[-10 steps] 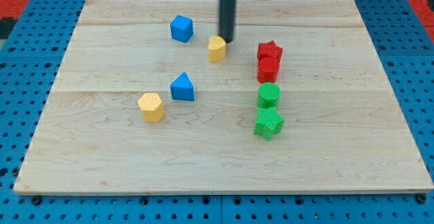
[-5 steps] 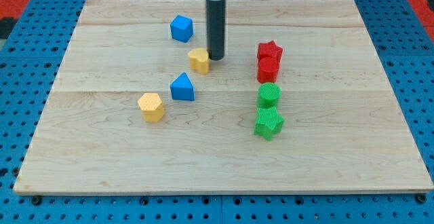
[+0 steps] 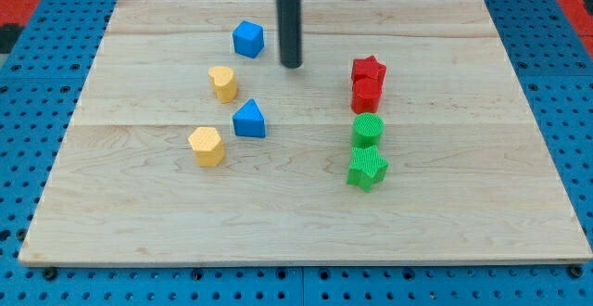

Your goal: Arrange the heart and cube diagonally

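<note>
The yellow heart (image 3: pixel 222 82) lies on the wooden board (image 3: pixel 139 213) at upper left of centre. The blue cube (image 3: pixel 247 39) sits above and a little right of it, apart from it. My tip (image 3: pixel 291 65) is right of both, about level between them, touching neither. The rod rises straight up out of the view's top.
A blue triangular block (image 3: pixel 249 120) lies just below and right of the heart. A yellow hexagonal block (image 3: pixel 207 146) is lower left of it. At the right stand a red star (image 3: pixel 368 69), a red cylinder (image 3: pixel 366 95), a green cylinder (image 3: pixel 368 131) and a green star (image 3: pixel 367 169) in a column.
The yellow heart has slid left and down, from beside the rod to below the blue cube. My tip moved left, then pulled back and away from it.
</note>
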You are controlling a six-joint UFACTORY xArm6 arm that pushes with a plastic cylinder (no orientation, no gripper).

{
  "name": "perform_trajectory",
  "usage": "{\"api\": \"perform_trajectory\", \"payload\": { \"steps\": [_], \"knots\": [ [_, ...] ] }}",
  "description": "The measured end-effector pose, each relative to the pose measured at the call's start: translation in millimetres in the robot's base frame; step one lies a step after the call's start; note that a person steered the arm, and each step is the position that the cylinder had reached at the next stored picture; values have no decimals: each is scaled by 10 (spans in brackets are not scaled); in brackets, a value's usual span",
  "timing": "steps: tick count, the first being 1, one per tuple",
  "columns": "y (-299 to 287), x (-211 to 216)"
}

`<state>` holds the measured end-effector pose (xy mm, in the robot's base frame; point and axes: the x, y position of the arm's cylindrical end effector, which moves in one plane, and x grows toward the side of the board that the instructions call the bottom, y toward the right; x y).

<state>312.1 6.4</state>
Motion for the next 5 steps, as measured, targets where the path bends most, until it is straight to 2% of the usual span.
{"api": "perform_trajectory", "payload": {
  "steps": [1, 3, 4, 5],
  "knots": [
    [-184, -325],
    [-997, -369],
    [-1011, -670],
    [-1651, -670]
  ]
}}
